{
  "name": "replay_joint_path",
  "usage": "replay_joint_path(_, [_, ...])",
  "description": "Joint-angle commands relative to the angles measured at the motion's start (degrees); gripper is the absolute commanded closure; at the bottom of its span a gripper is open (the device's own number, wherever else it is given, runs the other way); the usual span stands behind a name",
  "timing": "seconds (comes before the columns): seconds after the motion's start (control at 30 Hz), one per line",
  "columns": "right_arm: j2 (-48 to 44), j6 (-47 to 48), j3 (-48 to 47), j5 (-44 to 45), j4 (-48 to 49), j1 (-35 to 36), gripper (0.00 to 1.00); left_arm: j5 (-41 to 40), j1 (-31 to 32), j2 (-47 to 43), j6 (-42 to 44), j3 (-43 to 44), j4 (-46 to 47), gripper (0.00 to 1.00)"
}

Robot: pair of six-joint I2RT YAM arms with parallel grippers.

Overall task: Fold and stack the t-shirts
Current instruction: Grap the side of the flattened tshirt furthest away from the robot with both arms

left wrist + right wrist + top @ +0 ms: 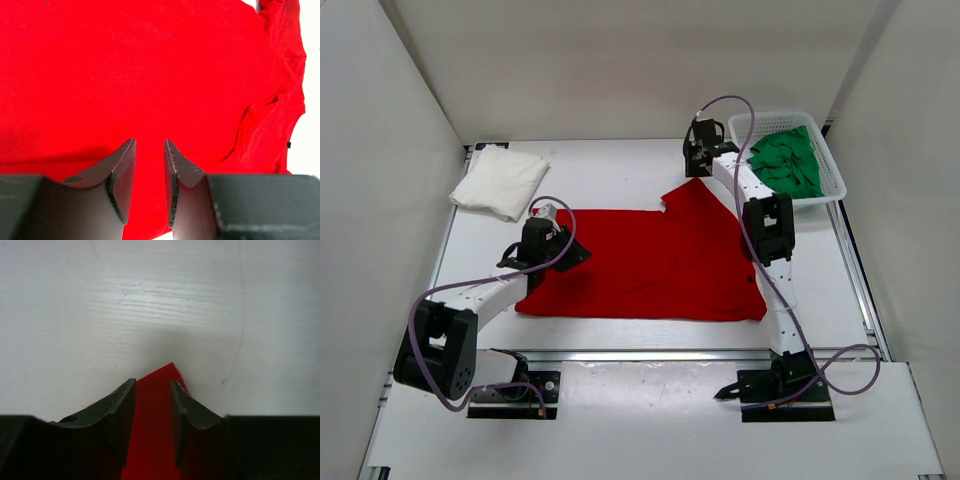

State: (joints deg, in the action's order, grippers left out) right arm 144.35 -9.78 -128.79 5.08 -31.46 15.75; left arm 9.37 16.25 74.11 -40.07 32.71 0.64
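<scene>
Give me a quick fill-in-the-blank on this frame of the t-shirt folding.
1. The spread t-shirt between the arms is ____.
2. The folded t-shirt at the far left is ____.
3. The basket holds a crumpled t-shirt coloured ____.
4. The gripper at the spread t-shirt's far corner belongs to the ____ arm.
Missing words: red; white; green; right.

Plain red t-shirt (650,270), white t-shirt (500,182), green t-shirt (788,160) (its mesh basket (836,176) white), white table (620,170).
</scene>
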Motion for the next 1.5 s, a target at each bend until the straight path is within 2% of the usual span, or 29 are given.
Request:
replay_joint_path(0.0, [3.21, 1.87, -5.67, 2.04, -4.99, -1.42, 0.68, -0.75, -0.25, 0.25, 0.08, 1.22, 1.46, 0.61])
replay_joint_path(0.1, [10.39, 1.52, -19.07, 0.28, -11.22, -2.21, 0.68, -1.45, -0.60, 0.51, 0.78, 2.36, 0.68, 0.61])
replay_joint_path(0.17, [12.69, 2.14, -23.68, -0.68, -13.44, -2.30, 0.67, -1.20, -0.61, 0.69, 0.61, 2.97, 0.67, 0.61])
replay_joint_path(0.3, [10.24, 1.87, -18.08, -4.55, -11.34, -1.87, 0.67, -1.55, -1.83, 0.78, 0.87, 3.06, 0.14, 0.61])
replay_joint_path(0.37, [11.55, 1.43, -19.82, -4.47, -12.83, -2.48, 0.67, -1.63, -2.36, 0.52, 0.88, 2.80, 0.32, 0.61])
replay_joint_path(0.5, [12.18, 0.64, -21.41, -7.28, -14.06, -2.39, 0.77, -1.81, -3.33, -0.28, 0.88, 2.79, -0.03, 0.61])
replay_joint_path(0.63, [12.00, 0.91, -21.32, -8.33, -13.54, -1.78, 0.75, -2.42, -4.65, 0.16, 1.58, 4.29, -0.38, 0.60])
replay_joint_path(0.87, [11.65, -0.24, -23.61, -10.08, -14.24, -2.56, 1.00, -5.32, -8.07, 5.34, 2.72, 9.74, -3.37, 0.57])
replay_joint_path(1.07, [6.04, 0.55, -23.09, -11.15, -15.38, -3.53, 1.00, -7.95, -12.64, 11.40, 3.51, 17.02, -5.47, 0.54])
replay_joint_path(1.27, [0.23, 1.61, -20.28, -8.60, -18.37, -3.53, 1.00, -9.19, -15.89, 20.45, 6.32, 26.16, -9.61, 0.52])
replay_joint_path(1.47, [-4.86, 2.92, -15.63, -7.02, -19.07, -3.97, 1.00, -11.82, -16.16, 27.22, 8.87, 31.79, -12.15, 0.51])
